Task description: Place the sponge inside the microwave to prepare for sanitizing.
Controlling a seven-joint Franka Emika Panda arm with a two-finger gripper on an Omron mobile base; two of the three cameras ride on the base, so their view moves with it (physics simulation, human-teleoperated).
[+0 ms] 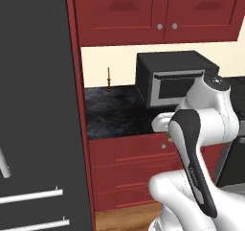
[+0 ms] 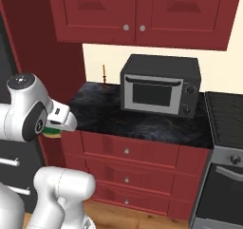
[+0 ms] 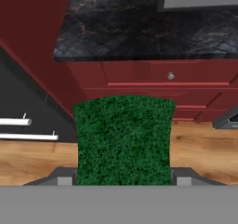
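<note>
Your pincer (image 3: 122, 180) has the sponge (image 3: 123, 139) pinched between its two tips, low in the centre of the hand view, green scrubby face toward the camera and the grey tips hugging its two lower sides. In the right base view you catch a sliver of that sponge (image 2: 53, 132) peeking yellow and green under the hand at the left of the frame, held in the air just off the front corner of the desk (image 2: 109, 114), over the red drawers (image 2: 126, 152). So the pickup looks done; the delivery is all still ahead of you. Careful now: the black box with the silver-framed front (image 2: 159, 88) sitting on the desk, centre frame, is no built-in oven, and the microwave you want, the one set in red cabinetry, I can't place for certain here. The arm is folded tight: in the left base view its white elbow rises at the right of the frame, forearm tucked low, hand pointing down and forward at the drawers and the wooden floor (image 3: 204, 148). Expect a drive or a big swing before any placing.
</note>
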